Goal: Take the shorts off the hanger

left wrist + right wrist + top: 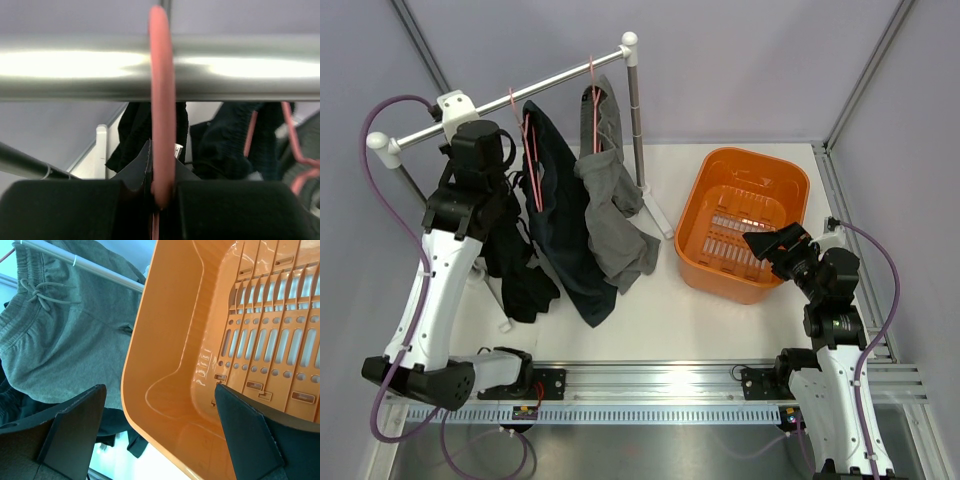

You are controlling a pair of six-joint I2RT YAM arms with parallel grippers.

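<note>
Three pairs of shorts hang on pink hangers from a silver rail [520, 92]: black shorts [520, 275] at the left, dark navy shorts [565, 225] in the middle, grey shorts [615, 225] at the right. My left gripper [483, 143] is up at the rail above the black shorts. In the left wrist view it [161, 200] is shut on the pink hanger hook [162, 115], which loops over the rail [75, 75]. My right gripper [763, 243] is open and empty over the orange basket's near rim [135, 365]. The grey shorts [60, 340] show to its left.
The orange basket [720, 165] stands right of the rack and holds nothing. The rack's silver post [638, 120] and white foot stand between the grey shorts and the basket. Grey walls close the back. A metal rail [660, 375] runs along the near edge.
</note>
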